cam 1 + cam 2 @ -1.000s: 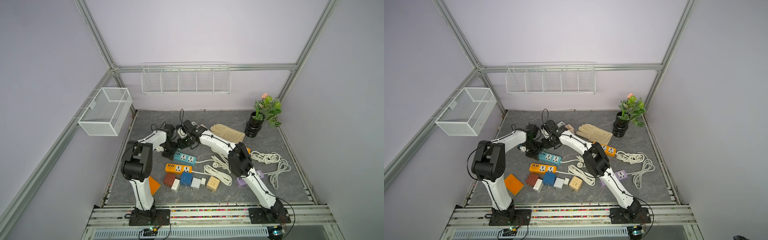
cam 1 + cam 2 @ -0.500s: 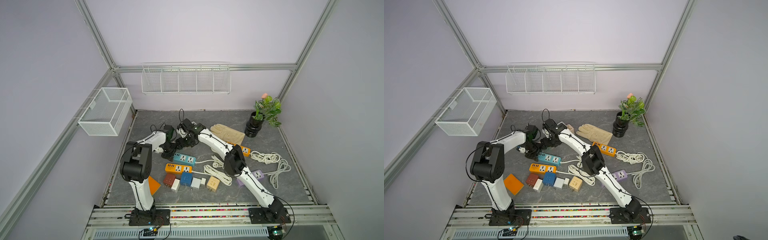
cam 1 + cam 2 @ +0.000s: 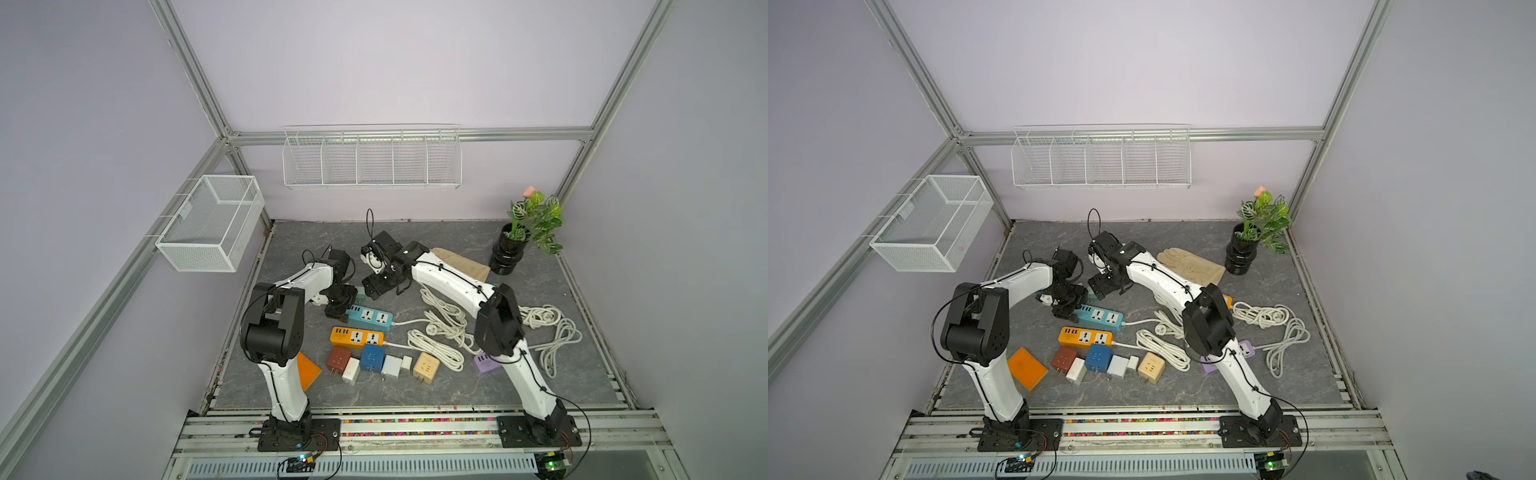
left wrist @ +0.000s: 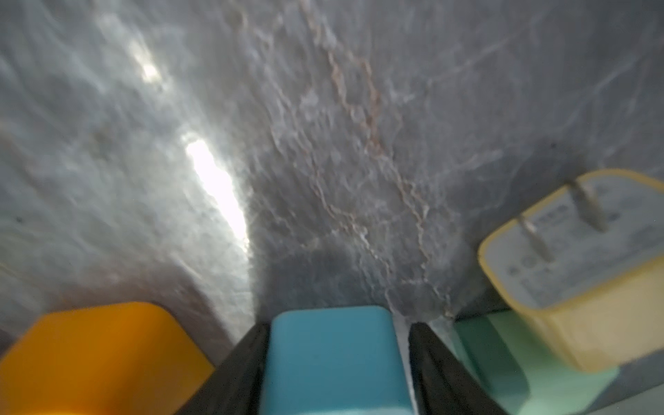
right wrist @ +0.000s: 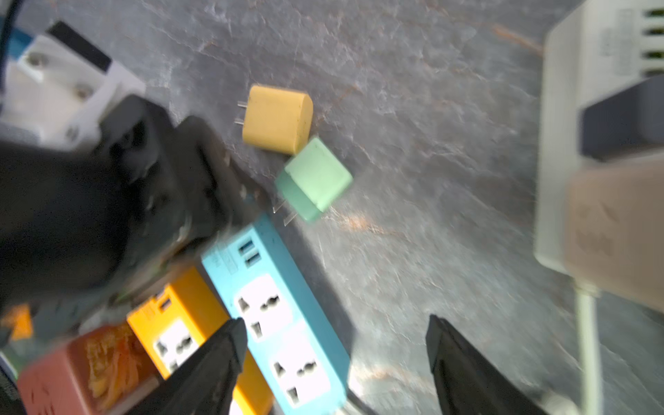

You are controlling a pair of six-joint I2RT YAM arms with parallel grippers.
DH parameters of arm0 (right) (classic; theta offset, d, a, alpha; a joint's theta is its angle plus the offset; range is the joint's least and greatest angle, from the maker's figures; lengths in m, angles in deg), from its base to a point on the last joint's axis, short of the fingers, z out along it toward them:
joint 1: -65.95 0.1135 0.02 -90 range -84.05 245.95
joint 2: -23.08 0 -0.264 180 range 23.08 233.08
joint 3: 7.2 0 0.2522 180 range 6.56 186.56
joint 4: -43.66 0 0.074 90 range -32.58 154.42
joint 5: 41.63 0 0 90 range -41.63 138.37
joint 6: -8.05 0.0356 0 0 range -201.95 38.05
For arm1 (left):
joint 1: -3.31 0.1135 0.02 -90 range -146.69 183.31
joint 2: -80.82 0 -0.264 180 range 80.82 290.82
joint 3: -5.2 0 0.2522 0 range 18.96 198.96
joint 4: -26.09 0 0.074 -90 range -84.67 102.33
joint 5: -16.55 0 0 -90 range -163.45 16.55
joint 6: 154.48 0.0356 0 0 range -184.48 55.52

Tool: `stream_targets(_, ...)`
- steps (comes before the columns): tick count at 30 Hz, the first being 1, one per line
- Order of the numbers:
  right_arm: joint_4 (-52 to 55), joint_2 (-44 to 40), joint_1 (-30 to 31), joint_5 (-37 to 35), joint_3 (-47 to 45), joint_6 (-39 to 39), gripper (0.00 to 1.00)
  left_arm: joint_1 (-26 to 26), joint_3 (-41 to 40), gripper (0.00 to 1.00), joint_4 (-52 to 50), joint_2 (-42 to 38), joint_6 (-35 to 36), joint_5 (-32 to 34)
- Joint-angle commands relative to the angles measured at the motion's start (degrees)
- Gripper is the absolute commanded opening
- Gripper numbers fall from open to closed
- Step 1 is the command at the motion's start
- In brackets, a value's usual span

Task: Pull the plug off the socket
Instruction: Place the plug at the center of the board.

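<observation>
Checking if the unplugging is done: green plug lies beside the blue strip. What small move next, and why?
Probably raise the left gripper clear of the blue strip. The green plug lies on the table, prongs bare, out of the sockets; the right gripper is open and empty; the left fingers merely flank the strip's end.

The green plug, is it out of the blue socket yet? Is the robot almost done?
Not done yet. The green plug lies on the table, prongs bare, beside the blue power strip, whose sockets are empty. The left gripper loosely straddles the strip's end; the right gripper is open, empty. Probably the plugs still in the white strip come next.
</observation>
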State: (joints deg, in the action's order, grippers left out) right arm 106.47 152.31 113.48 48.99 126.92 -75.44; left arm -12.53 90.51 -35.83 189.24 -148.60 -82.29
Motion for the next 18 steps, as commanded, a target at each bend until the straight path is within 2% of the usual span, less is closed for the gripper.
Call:
stream_targets(1,-6.85,-6.85,-1.06,-3.2,-9.1,-4.76,0.86,-0.49,2.02,0.74,-0.39,-1.67,0.36,-0.12)
stream_targets(5,-10.13,-10.83,-2.96,-5.03,-14.59,-5.57,0.87,-1.12,3.66,0.85,-1.75,-1.73,0.36,0.32)
stream_targets(10,-10.82,-10.77,-5.77,-8.42,-13.83,-6.56,0.92,-2.05,4.34,0.93,-2.78,-2.24,-0.2,0.23)
stream_targets(13,-8.14,-7.57,-7.67,-7.86,-9.72,-7.75,0.95,-2.27,4.5,0.99,-3.23,-2.51,-0.25,-0.22)
stream_targets(18,-3.24,-0.36,-9.47,-6.6,-1.0,-9.92,0.96,-2.27,4.09,1.0,-3.99,-3.32,-0.5,-0.56)
